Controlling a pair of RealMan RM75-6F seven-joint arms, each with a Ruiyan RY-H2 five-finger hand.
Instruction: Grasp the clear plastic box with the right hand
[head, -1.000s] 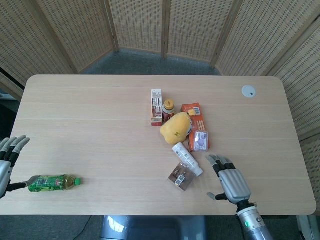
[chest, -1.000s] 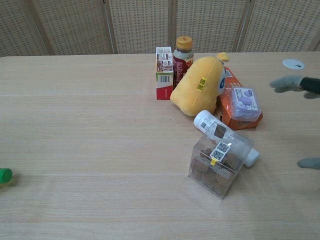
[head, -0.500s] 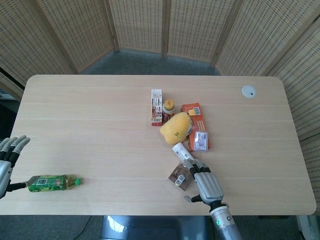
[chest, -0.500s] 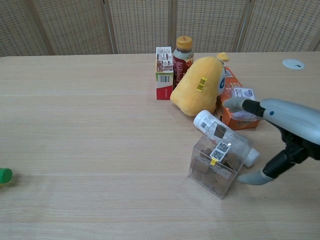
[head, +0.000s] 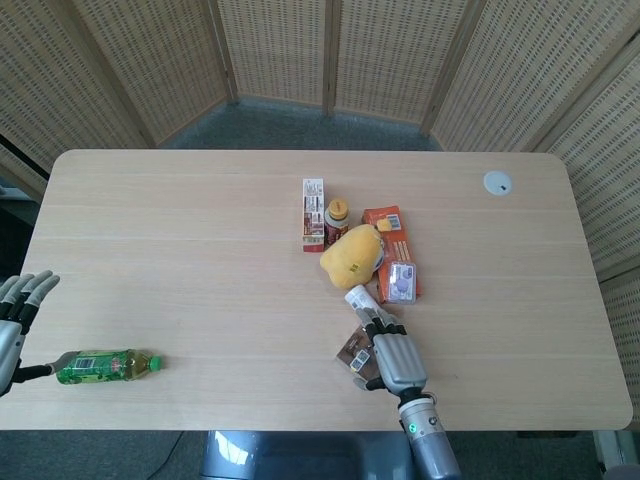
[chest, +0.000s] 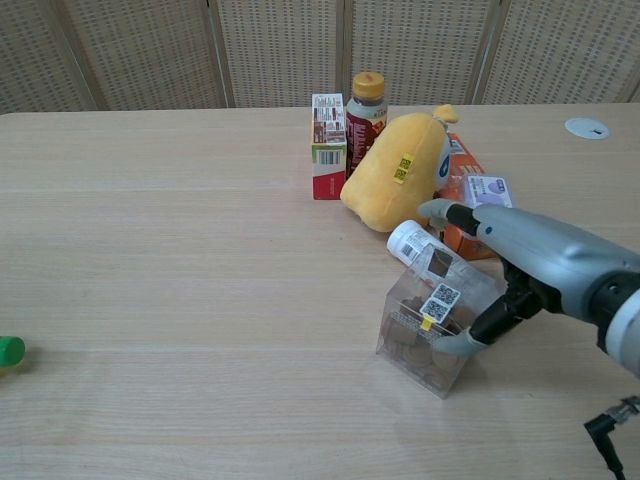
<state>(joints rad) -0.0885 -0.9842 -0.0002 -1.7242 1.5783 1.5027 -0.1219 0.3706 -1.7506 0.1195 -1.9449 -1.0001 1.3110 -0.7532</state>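
Note:
The clear plastic box (chest: 421, 338) holds brown pieces and carries a QR tag; it stands near the table's front edge, also seen from above as the box (head: 355, 353). My right hand (chest: 525, 262) is against its right side. The thumb (chest: 458, 345) touches the box's lower right corner, while the fingers (chest: 450, 213) stretch out over the white bottle (chest: 413, 242) behind it. The hand (head: 397, 356) has not closed round the box. My left hand (head: 17, 303) hangs with spread fingers at the far left edge, holding nothing.
Behind the box lie a yellow plush (chest: 400, 168), an orange packet (head: 385, 224), a purple-lidded pack (head: 402, 282), a red-white carton (chest: 327, 145) and a brown bottle (chest: 366, 103). A green bottle (head: 105, 365) lies near my left hand. A white disc (head: 497, 182) sits back right.
My right hand has swept left from the table's right side up to the clear box, and its thumb now touches the box. The left hand has stayed still.

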